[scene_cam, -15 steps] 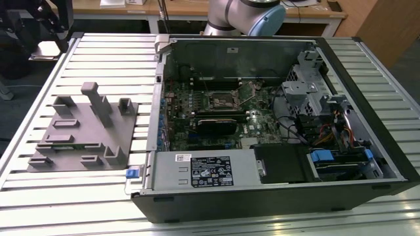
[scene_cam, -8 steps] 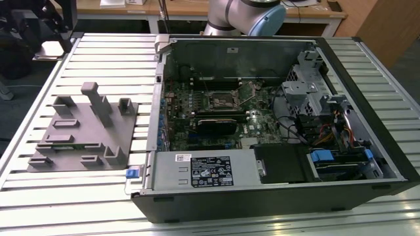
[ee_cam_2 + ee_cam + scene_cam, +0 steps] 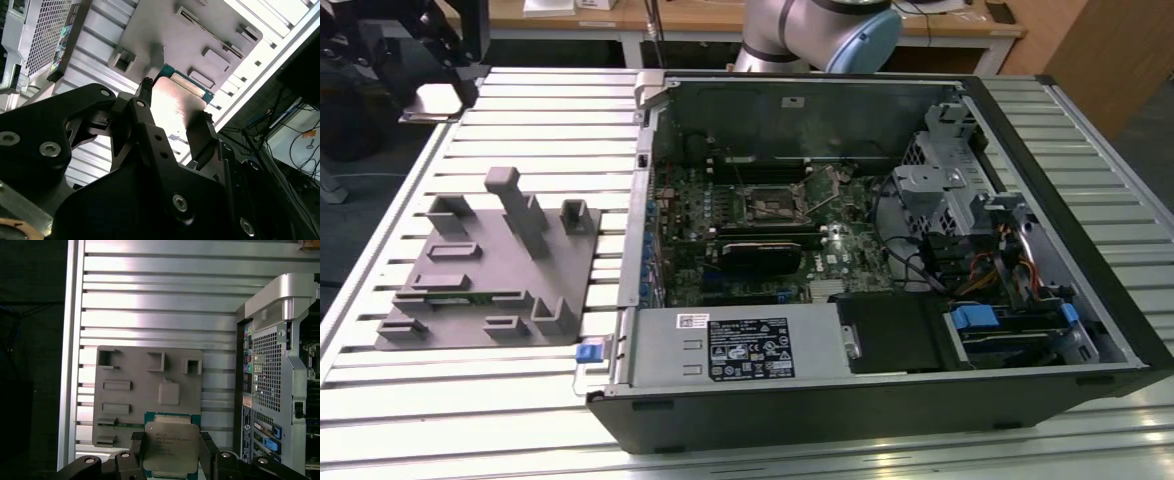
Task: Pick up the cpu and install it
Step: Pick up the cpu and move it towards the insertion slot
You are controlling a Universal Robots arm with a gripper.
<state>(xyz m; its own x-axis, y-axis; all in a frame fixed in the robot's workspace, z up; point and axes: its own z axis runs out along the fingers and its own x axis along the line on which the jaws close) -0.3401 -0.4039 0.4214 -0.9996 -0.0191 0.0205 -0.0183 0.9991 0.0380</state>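
Black gripper (image 3: pixel 171 454) clamped on small square silver-topped cpu (image 3: pixel 171 445), held above grey plastic fixture (image 3: pixel 150 390) on slatted metal bench (image 3: pixel 160 305). Exterior view adds open black computer case (image 3: pixel 881 420), with dark square socket frame (image 3: pixel 767 203) inside.

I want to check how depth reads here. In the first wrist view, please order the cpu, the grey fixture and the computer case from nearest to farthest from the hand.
1. The cpu: gripped in the hand itself.
2. The grey fixture: straight beyond the cpu, partly hidden by it.
3. The computer case: off to one side of the fixture, apart from the hand.
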